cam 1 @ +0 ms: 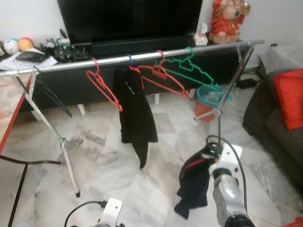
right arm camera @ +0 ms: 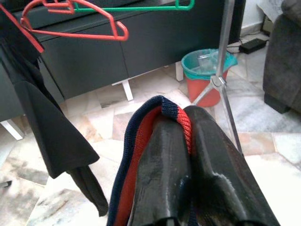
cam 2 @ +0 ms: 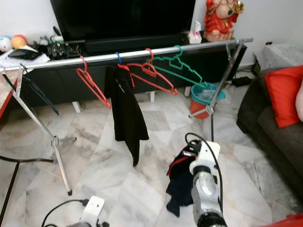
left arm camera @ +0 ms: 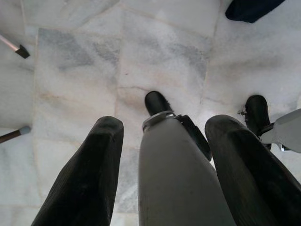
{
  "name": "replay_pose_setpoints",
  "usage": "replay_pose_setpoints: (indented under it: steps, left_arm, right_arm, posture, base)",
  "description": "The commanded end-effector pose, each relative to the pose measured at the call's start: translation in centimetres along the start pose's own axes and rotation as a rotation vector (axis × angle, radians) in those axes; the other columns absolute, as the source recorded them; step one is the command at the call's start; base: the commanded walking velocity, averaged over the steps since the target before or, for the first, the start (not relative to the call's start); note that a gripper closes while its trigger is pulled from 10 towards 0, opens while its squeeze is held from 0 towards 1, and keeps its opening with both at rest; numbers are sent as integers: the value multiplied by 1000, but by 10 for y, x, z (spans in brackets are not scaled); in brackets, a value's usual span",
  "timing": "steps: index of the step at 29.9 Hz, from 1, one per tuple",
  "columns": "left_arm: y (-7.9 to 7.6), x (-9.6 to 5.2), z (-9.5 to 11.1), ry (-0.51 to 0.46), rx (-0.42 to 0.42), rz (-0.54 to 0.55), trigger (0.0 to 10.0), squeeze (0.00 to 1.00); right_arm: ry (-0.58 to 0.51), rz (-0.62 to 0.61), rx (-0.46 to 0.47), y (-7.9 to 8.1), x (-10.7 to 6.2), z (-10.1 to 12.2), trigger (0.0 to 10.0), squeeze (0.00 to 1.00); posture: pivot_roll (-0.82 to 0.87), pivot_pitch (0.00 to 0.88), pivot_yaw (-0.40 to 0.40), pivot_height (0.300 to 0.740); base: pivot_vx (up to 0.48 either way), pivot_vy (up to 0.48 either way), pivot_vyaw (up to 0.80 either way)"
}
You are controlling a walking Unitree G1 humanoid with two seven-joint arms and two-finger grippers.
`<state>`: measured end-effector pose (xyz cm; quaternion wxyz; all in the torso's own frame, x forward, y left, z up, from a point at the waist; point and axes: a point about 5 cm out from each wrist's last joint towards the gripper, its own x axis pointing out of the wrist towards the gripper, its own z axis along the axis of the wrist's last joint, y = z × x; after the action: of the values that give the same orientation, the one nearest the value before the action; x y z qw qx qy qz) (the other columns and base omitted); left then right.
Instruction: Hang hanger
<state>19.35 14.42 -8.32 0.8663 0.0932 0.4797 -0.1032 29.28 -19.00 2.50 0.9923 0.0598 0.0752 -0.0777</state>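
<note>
Head views: rail (cam 1: 142,57) carries 2 bare red hangers (cam 1: 102,85), 1 green hanger (cam 1: 199,71) and a black garment (cam 1: 135,113) on a blue hook, while the right gripper (cam 1: 209,152), low and short of the rail, holds a dark navy-and-red garment (cam 1: 194,182); hanging looks not yet done. Left wrist: left gripper (left arm camera: 164,141) hangs idle over marble floor (left arm camera: 80,61), fingers spread, empty. Right wrist: jaws closed on the garment's red-trimmed edge; I cannot tell whether a hanger is inside it.

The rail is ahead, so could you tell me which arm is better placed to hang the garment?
Right. The right gripper is shut on the garment, raised towards the rail. The left gripper points down at the floor, open and holding nothing.
</note>
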Motion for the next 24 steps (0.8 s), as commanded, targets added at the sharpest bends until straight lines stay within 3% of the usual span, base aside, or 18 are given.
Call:
replay_pose_setpoints:
  steps: [1, 24]
  left_arm:
    - [2, 0, -3, 4, -15, 8, 10000, 0]
    - [2, 0, -2, 2, -18, 7, 10000, 0]
  right_arm:
    - [-30, 14, -1, 4, 2, 5, 10000, 0]
    - [-29, 36, -17, 8, 3, 5, 10000, 0]
  posture:
    - [-27, 14, -2, 740]
    - [-27, 18, -3, 740]
  base:
    - [255, 0, 0]
    - [264, 0, 0]
